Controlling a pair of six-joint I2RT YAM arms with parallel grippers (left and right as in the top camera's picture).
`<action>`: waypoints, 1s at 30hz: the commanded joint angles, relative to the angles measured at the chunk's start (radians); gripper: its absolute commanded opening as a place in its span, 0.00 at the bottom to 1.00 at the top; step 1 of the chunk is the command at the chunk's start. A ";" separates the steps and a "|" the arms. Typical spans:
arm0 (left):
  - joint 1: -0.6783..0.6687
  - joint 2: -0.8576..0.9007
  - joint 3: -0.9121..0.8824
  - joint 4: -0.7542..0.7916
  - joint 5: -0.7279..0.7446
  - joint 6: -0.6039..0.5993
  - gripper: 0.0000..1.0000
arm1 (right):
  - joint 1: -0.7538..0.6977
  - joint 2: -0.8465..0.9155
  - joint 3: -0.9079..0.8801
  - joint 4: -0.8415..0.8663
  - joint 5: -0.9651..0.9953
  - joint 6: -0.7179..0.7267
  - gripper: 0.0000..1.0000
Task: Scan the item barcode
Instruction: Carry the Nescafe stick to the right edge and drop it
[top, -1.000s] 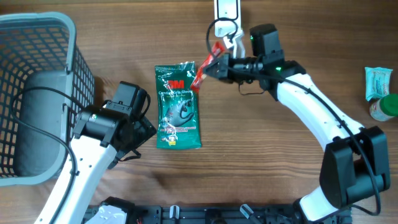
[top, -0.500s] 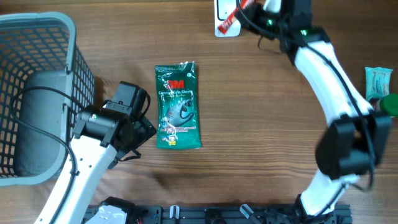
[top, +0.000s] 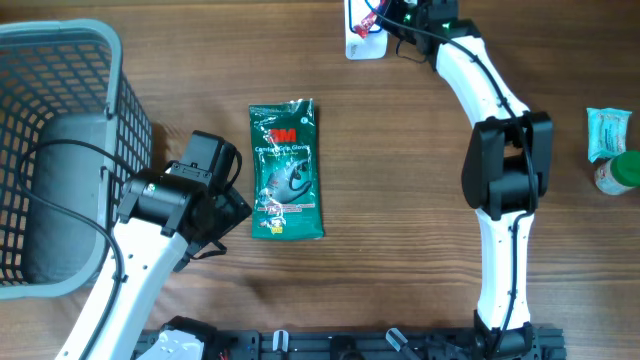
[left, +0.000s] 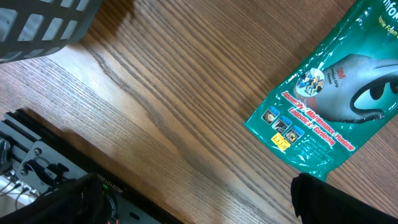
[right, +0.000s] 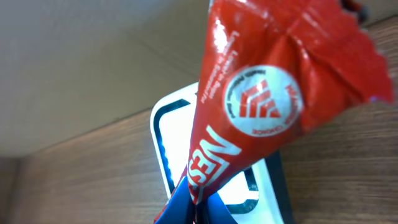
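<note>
the right hand (top: 383, 14) is clamped tight on a red foil snack packet (right: 261, 106), holding it over the flat white scanner (top: 358, 45) at the far edge of the wooden tabletop (top: 420, 200). in the right wrist view the packet overlaps the scanner's pale window. the left hand (top: 228, 205) has its fingers spread wide and grips nothing, just beside a green plastic glove pouch (top: 287, 170) lying flat mid-tabletop. a grey mesh plastic basket (top: 130, 110) sits at the left edge.
</note>
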 joint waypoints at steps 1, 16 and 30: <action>-0.005 0.000 -0.001 0.000 -0.003 -0.016 1.00 | 0.000 0.010 0.050 0.020 0.039 0.026 0.04; -0.005 0.000 -0.001 0.000 -0.003 -0.016 1.00 | -0.332 -0.187 0.140 -0.514 0.314 -0.037 0.05; -0.005 0.000 -0.001 -0.001 -0.003 -0.016 1.00 | -0.850 -0.076 0.137 -0.626 0.386 -0.173 0.05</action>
